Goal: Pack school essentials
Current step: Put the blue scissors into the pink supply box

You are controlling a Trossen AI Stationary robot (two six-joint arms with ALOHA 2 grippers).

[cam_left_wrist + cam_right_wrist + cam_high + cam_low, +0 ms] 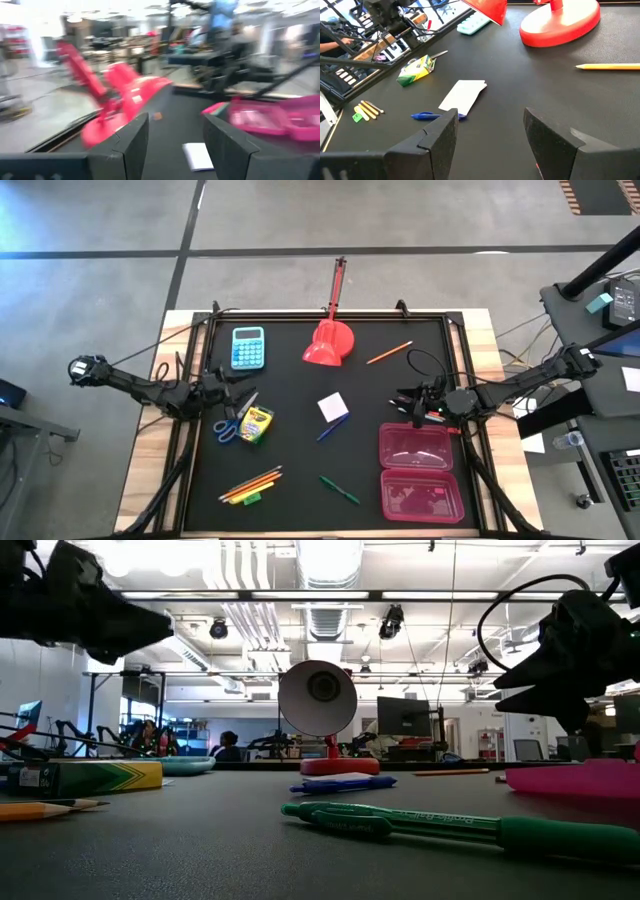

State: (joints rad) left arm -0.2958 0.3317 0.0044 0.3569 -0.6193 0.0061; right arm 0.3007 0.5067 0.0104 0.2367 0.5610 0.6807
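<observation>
Two grippers of mine hover with jaws spread and nothing held: the left gripper (232,393) at nine o'clock of the mat, the right gripper (405,404) at three. Just beside my left fingers (132,145) lie the scissors (232,426) and crayon box (256,424). The note pad (332,406) and blue pen (332,428) sit centrally, pencils (250,484) at seven, green pen (339,489) at six.

Note pad (332,406) mid-table — scissors (232,425) beside crayon box (256,424), left.
</observation>
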